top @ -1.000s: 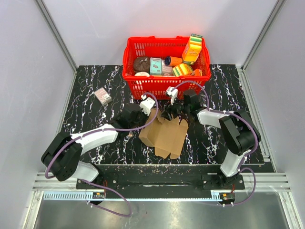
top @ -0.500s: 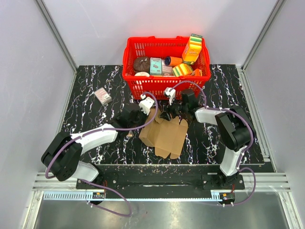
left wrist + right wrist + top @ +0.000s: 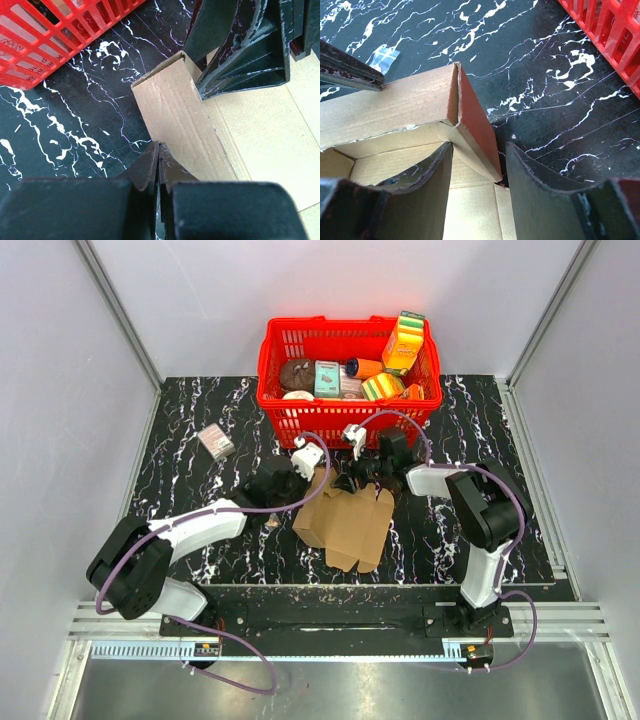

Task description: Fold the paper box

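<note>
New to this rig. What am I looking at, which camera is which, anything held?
The left arm and right arm are robots mounted at a black marbled table. The wide picture comes from a fixed camera overhead; the two close-ups come from a camera on each wrist. On the table lie a brown kraft cardboard box, a red plastic basket of packaged goods and a small pinkish-grey box. The left gripper looks pinched shut on a box flap; the right gripper is open, its fingers straddling a raised wall.
</note>
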